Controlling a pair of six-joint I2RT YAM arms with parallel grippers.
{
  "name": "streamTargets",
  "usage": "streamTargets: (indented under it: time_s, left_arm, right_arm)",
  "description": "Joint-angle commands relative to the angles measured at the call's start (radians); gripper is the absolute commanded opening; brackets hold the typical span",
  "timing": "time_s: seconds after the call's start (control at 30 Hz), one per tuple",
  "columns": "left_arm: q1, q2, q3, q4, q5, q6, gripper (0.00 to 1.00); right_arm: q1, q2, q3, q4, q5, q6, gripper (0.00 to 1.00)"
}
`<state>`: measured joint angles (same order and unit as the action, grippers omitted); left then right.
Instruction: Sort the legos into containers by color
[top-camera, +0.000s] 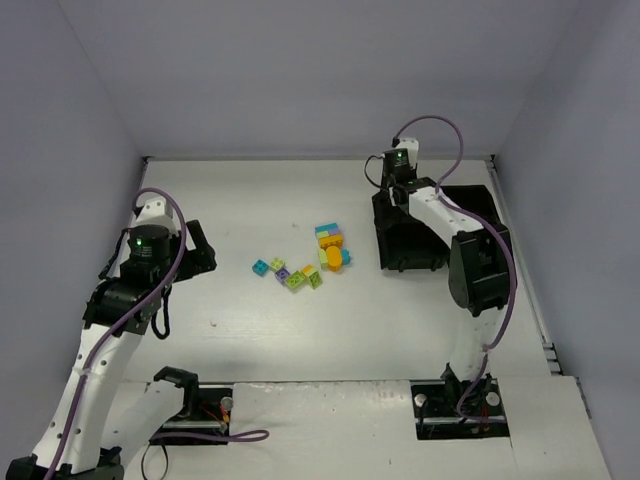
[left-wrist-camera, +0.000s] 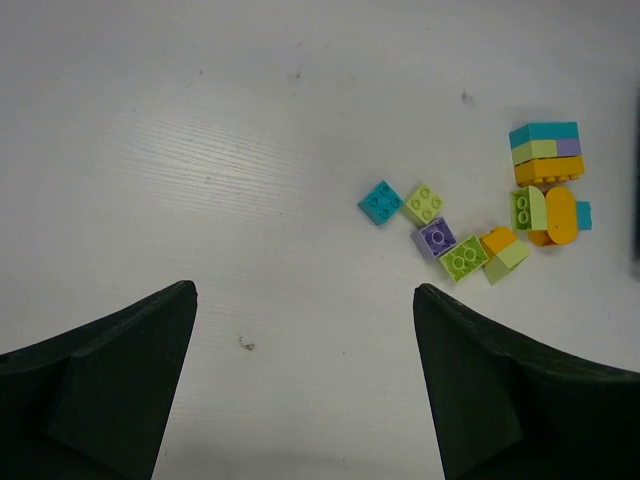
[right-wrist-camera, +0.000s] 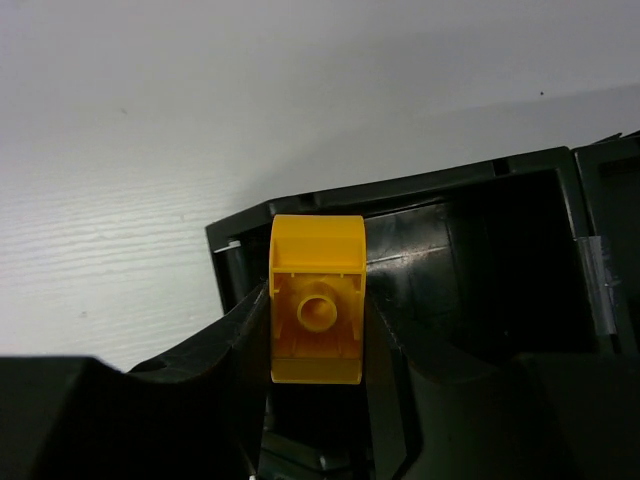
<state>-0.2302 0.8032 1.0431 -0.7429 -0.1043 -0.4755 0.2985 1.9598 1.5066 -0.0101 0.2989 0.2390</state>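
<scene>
Holding orange brick (right-wrist-camera: 316, 300) clenched in right jaws above tray (right-wrist-camera: 430, 190) corner | left jaws released, empty | risk: brick may clip rim on release, bounce onto surface (left-wrist-camera: 200, 120)

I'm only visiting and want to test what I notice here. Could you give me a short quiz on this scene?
1. True or false: the left gripper is holding a brick.
2. The right gripper is shut on a brick of which colour? A purple, B orange, C cyan.
3. Fill in: the loose bricks lie on the ____, not in the black tray.
Key: 1 false; 2 B, the orange brick; 3 table.
</scene>
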Motion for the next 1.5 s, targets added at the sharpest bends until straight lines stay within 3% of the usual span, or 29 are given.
streamTargets:
  time_s: [0.0, 0.23, 0.47, 0.8, 1.07, 1.17, 1.47]
  left_arm:
    - [-0.003, 0.010, 0.015, 0.048, 0.005, 0.002, 0.82]
    - [-0.003, 0.016, 0.009, 0.053, 0.005, -0.006, 0.82]
    - [-0.003, 0.036, 0.012, 0.060, 0.017, -0.011, 0.82]
    - [-0.003, 0.033, 0.006, 0.074, 0.032, -0.015, 0.82]
    - [-0.003, 0.034, 0.015, 0.077, 0.031, -0.012, 0.82]
    - [-0.003, 0.031, 0.020, 0.073, 0.028, -0.008, 0.82]
    - [-0.003, 0.031, 0.037, 0.056, 0.011, -0.003, 0.82]
  right_arm:
    - [-0.032, 0.028, 0.027, 0.048, -0.015, -0.010, 0.05]
    - [-0.035, 0.062, 0.001, 0.048, -0.035, 0.005, 0.15]
    - [-0.036, 0.074, 0.010, 0.047, -0.066, -0.004, 0.33]
    - [-0.016, -0.015, -0.011, 0.036, -0.122, -0.020, 0.51]
    - [0.157, -0.163, -0.014, 0.019, -0.133, -0.113, 0.59]
    - [0.240, -0.200, -0.028, 0.019, -0.212, -0.129, 0.64]
    - [0.516, -0.104, -0.014, 0.053, -0.290, -0.127, 0.69]
